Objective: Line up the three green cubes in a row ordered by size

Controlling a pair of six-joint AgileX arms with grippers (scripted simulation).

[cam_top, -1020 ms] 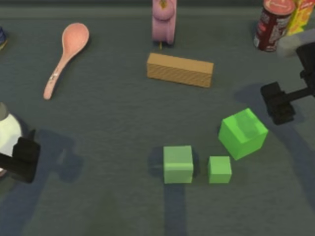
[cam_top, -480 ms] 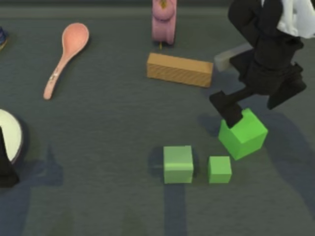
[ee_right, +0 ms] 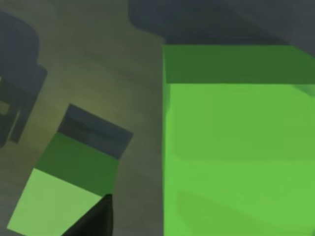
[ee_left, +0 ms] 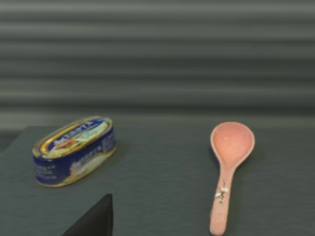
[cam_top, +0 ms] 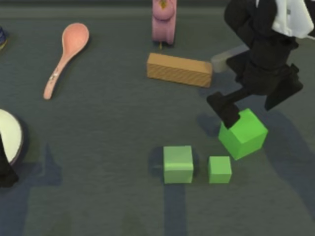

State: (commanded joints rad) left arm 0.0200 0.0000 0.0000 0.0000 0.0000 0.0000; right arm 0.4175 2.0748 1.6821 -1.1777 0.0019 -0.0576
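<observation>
Three green cubes sit on my worktop (cam_top: 98, 123): the large cube (cam_top: 246, 135) toward the right, the medium cube (cam_top: 177, 163) near the centre front, and the small cube (cam_top: 219, 169) just beside the medium one, between it and the large one but nearer the front. One tan block (cam_top: 179, 69) lies behind them, one pink spoon (cam_top: 65, 56) rests at the back left, and one pink figure (cam_top: 164, 22) stands at the back centre. My left wrist view adds one oval tin (ee_left: 74, 150).

My right claw (cam_top: 248, 105) hangs directly over the large cube, its fingers spread wide to either side of the cube's back corner and grasping nothing. Half a second ago it stood almost the same; it has edged slightly left and lower. A second ago it was out at the right edge. The cubes have not moved. My left claw (cam_top: 5, 169) is parked at the left edge; I cannot tell its grip.
</observation>
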